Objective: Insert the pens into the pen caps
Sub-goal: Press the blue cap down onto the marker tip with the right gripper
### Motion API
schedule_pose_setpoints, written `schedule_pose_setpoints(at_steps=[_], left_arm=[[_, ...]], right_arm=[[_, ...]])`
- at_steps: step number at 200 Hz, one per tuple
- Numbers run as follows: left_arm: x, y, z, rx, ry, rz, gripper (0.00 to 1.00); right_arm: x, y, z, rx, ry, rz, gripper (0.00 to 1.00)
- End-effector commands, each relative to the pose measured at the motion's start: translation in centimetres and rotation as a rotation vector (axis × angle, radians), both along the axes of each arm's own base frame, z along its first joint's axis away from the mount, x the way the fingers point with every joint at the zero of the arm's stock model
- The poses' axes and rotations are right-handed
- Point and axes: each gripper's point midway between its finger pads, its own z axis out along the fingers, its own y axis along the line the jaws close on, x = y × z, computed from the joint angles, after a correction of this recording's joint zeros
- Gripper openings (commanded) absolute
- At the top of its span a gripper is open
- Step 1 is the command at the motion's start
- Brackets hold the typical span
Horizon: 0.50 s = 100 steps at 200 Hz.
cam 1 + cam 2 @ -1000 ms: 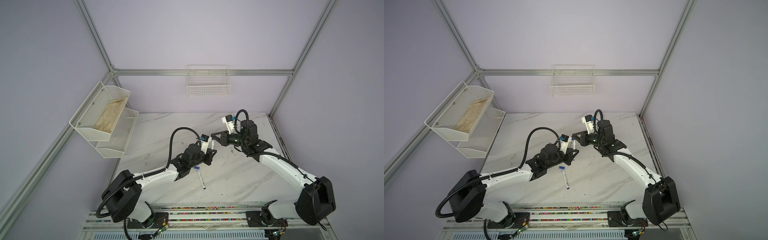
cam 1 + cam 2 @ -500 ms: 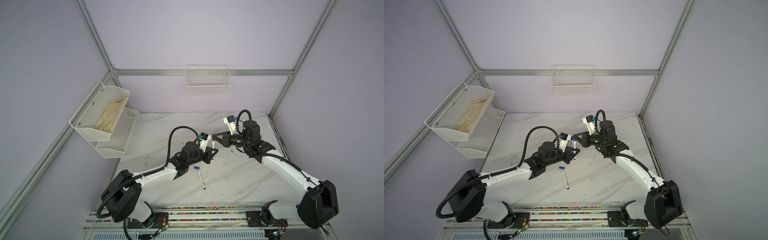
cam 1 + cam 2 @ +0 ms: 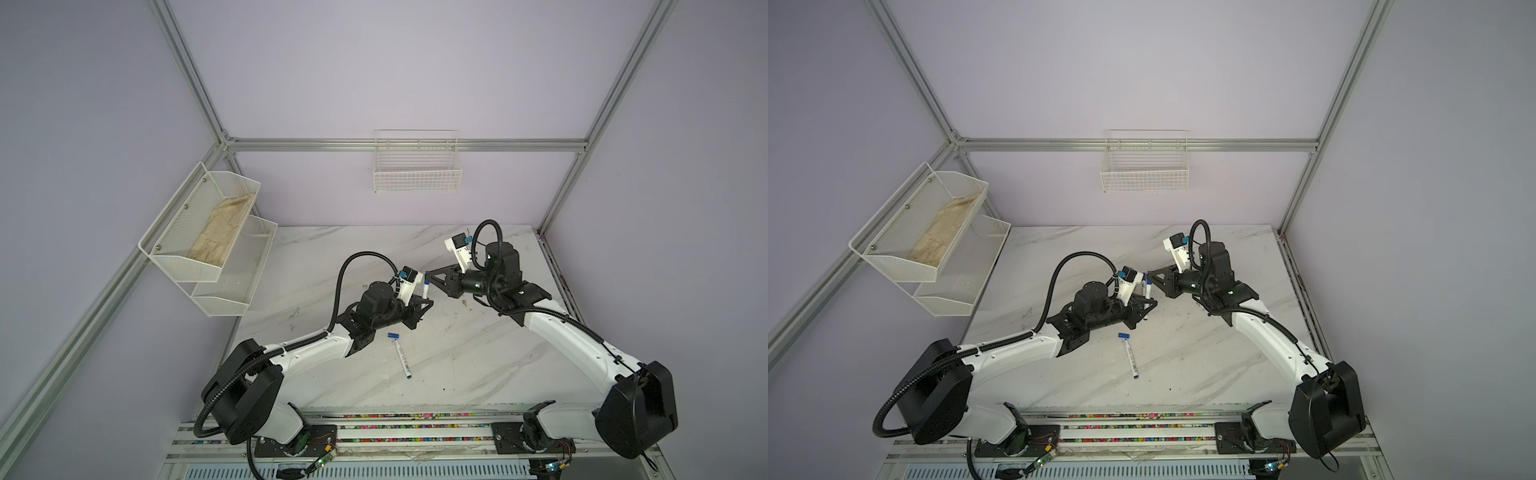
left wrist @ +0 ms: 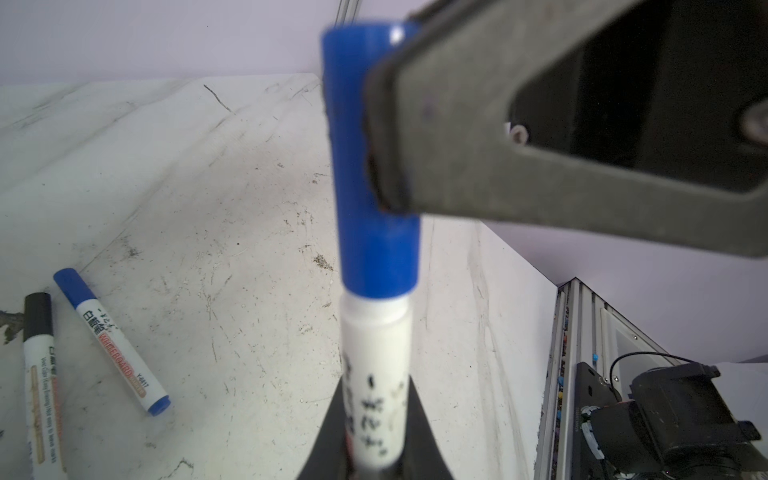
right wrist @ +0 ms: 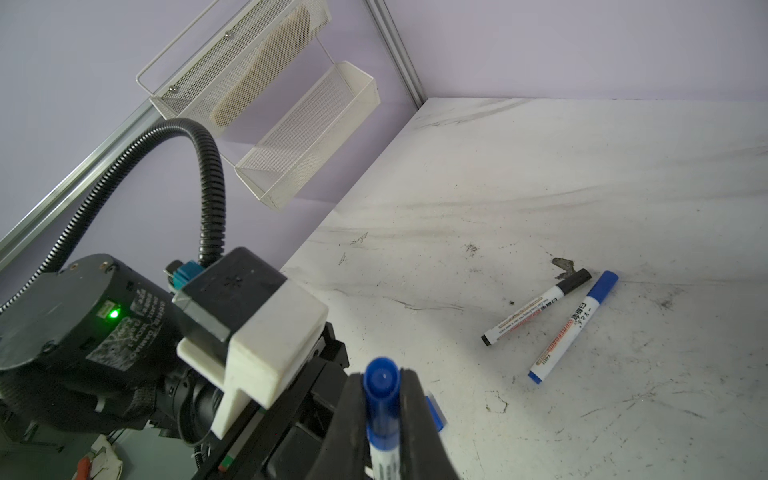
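My left gripper [image 4: 376, 386] is shut on the white barrel of an upright pen [image 4: 376, 353]. A blue pen cap [image 4: 365, 166] sits over its top end, rim against the barrel. My right gripper [image 5: 382, 382] is shut on that cap [image 5: 382, 399]. In both top views the two grippers [image 3: 424, 305] [image 3: 430, 277] meet at mid-table around this pen [image 3: 1147, 286]. An uncapped pen [image 3: 402, 359] lies on the table nearer the front, with a loose blue cap [image 3: 393, 335] by its far end. Two capped pens, one black [image 5: 536, 307] and one blue [image 5: 573, 326], lie side by side.
The marble table [image 3: 478, 365] carries dark scuffs. A two-tier white mesh shelf [image 3: 208, 245] hangs on the left wall and a wire basket [image 3: 417, 172] on the back wall. A metal rail [image 3: 415, 428] runs along the front edge.
The two grippers have drawn slightly closer together at mid-table, the right one shifting a little toward the left one. The pen and cap on the table have not moved.
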Motion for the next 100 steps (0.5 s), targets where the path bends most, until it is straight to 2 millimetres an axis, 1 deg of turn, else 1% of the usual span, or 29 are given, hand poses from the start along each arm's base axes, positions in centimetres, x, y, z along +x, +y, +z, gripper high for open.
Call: schedule_pose_setpoints(at_steps=[1,12,31,51,64,69,78,90,100], left_arm=[[5.9,6.2,13.5,-0.241,-0.333,0.357,0.0],[6.0,6.4,14.0,-0.245,-0.354,0.374,0.0],[6.1,7.0,14.3,-0.246,-0.375,0.41,0.0],[6.1,7.6,14.6,-0.274,-0.395,0.44,0.0],[5.5,7.7,15.0,-0.324,-0.407,0.429,0.0],[5.3,7.8,15.3,-0.356,-0.409,0.423,0.0],[4.9,7.8,15.9,-0.417,-0.408,0.397,0.0],[4.6,7.6,16.6,-0.469,-0.404,0.352,0.0],[4.6,7.5,17.1,-0.478,-0.4,0.342,0.0]], right_arm=[[-6.6,0.7,-5.5,-0.086,0.287,0.185,0.0],[-6.4,0.7,-6.0,-0.101,0.299,0.171,0.0],[-5.9,0.6,-6.8,-0.133,0.312,0.141,0.0],[-5.5,0.6,-6.9,-0.138,0.307,0.132,0.0],[-5.4,0.6,-7.1,-0.153,0.303,0.124,0.0],[-5.2,0.6,-8.3,-0.182,0.325,0.113,0.0],[-5.3,0.6,-9.4,-0.226,0.329,0.102,0.0],[-5.2,0.5,-10.4,-0.282,0.32,0.082,0.0],[-5.1,0.3,-11.1,-0.317,0.323,0.063,0.0]])
